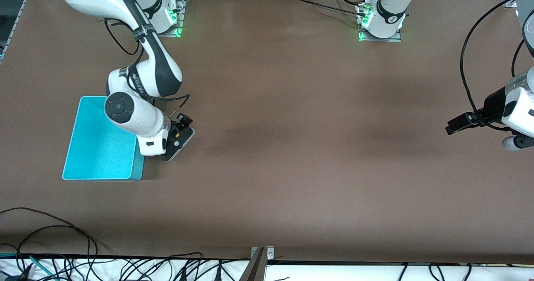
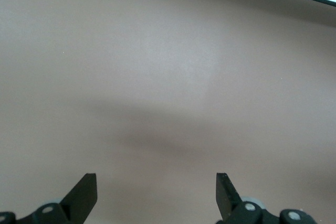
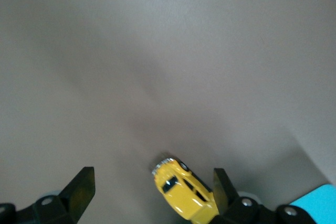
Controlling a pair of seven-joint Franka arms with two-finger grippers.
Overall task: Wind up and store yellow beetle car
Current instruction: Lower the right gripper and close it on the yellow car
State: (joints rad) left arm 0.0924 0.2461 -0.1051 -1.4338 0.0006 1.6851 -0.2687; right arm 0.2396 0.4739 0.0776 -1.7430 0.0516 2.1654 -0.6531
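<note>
The yellow beetle car (image 3: 181, 190) stands on the brown table, seen only in the right wrist view; the right hand hides it in the front view. My right gripper (image 3: 152, 174) is open above the car, which lies nearer to one finger (image 3: 220, 187) than to the other. That gripper (image 1: 173, 147) hangs just beside the cyan bin (image 1: 96, 147), toward the right arm's end of the table. My left gripper (image 2: 156, 179) is open over bare table, with nothing between its fingers.
The left arm (image 1: 517, 105) waits at its end of the table, a black cable looping above it. A corner of the cyan bin (image 3: 320, 203) shows beside the right fingers. Loose cables lie along the table edge nearest the front camera.
</note>
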